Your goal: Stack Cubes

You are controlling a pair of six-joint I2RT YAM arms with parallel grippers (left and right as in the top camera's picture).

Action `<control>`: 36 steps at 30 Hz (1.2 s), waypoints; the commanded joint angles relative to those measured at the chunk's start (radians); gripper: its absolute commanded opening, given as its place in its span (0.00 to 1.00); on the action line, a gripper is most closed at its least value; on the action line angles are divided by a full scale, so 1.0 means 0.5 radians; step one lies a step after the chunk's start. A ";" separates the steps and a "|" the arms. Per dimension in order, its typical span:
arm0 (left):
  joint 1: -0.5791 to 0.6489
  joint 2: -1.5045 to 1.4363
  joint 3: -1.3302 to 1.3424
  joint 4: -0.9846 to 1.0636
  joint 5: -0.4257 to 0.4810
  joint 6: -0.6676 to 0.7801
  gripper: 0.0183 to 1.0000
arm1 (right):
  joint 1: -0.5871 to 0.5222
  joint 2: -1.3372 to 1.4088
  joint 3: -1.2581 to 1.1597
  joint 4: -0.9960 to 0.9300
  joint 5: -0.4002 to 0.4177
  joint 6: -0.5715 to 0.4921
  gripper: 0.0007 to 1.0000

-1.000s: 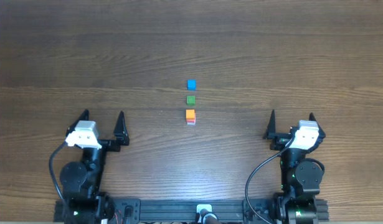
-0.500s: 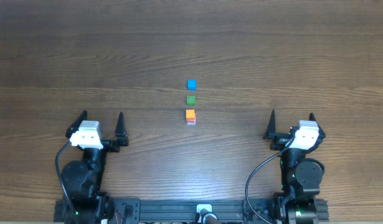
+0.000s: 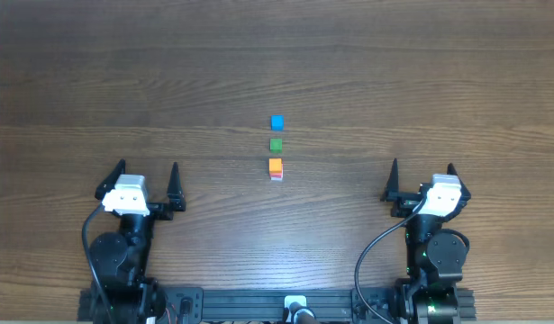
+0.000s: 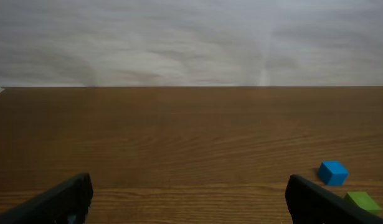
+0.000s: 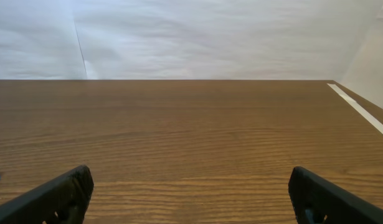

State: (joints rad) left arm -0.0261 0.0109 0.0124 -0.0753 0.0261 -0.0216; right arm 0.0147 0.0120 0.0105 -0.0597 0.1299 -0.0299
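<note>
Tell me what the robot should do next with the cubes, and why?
Probably reach the open, empty left pincer toward the green cube: it lies loose beside the orange cube, which already sits on a pinkish cube.

There are four cubes on one wooden table. One blue cube sits just past the green cube, away from the arms. One orange cube sits just on the arms' side of the green cube, on top of one pink cube. There are two grippers, the left gripper and the right gripper, with two fingers each.
</note>
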 commanded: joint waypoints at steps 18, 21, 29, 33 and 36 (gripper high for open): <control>-0.009 -0.008 -0.011 -0.001 -0.017 0.035 1.00 | 0.011 -0.005 -0.011 -0.007 -0.063 0.147 0.99; -0.009 -0.008 -0.011 -0.001 -0.017 0.035 1.00 | 0.011 -0.005 -0.009 0.055 -0.079 0.216 0.99; -0.009 -0.008 -0.011 -0.001 -0.018 0.035 1.00 | 0.011 0.261 0.297 -0.013 -0.125 0.214 0.99; -0.009 -0.008 -0.011 -0.001 -0.017 0.035 1.00 | 0.011 0.620 0.604 -0.166 -0.124 0.198 0.99; -0.009 -0.008 -0.011 -0.001 -0.017 0.035 1.00 | 0.012 1.083 0.974 -0.332 -0.124 0.208 0.99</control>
State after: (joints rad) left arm -0.0261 0.0113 0.0124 -0.0746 0.0257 -0.0189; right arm 0.0151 0.3809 0.3481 -0.1841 0.0807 0.0650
